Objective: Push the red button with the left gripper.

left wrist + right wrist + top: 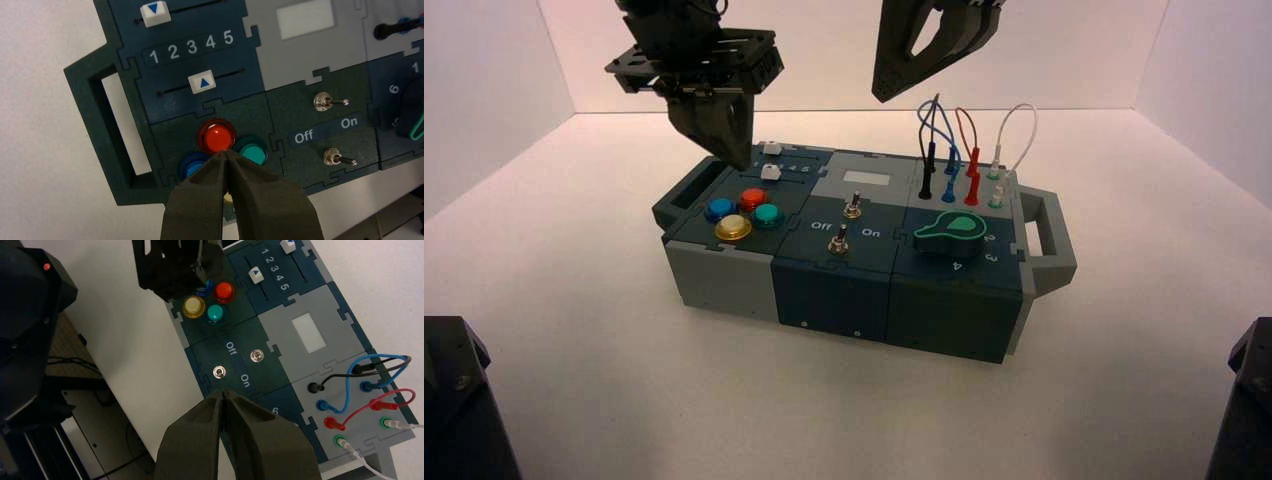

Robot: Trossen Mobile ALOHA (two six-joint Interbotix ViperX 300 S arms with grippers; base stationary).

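- Found the left gripper (729, 150) poised above the box's (724, 285) left rear corner, fingers pressed together into one blunt wedge, holding nothing; judged pinched so as to give a single firm tip for pressing.
- In the left wrist view, noted that tip (225, 156) at the near edge of the red button (217, 136); contact could not be confirmed, and the high view suggested a gap, possibly clear air.
- Located the red button (752, 199) in the four-button cluster at the box's left end, rearmost of the set, with the blue button (718, 209) to its left, the yellow button (733, 228) in front, and the green button (767, 214) to its right.
- Recorded the button as round, with no long axis across its face; dome faced straight up, so press axis judged vertical.
- Observed the right gripper (904, 75) held high above the box's front, fingers together and empty, apparently parked clear of the work.
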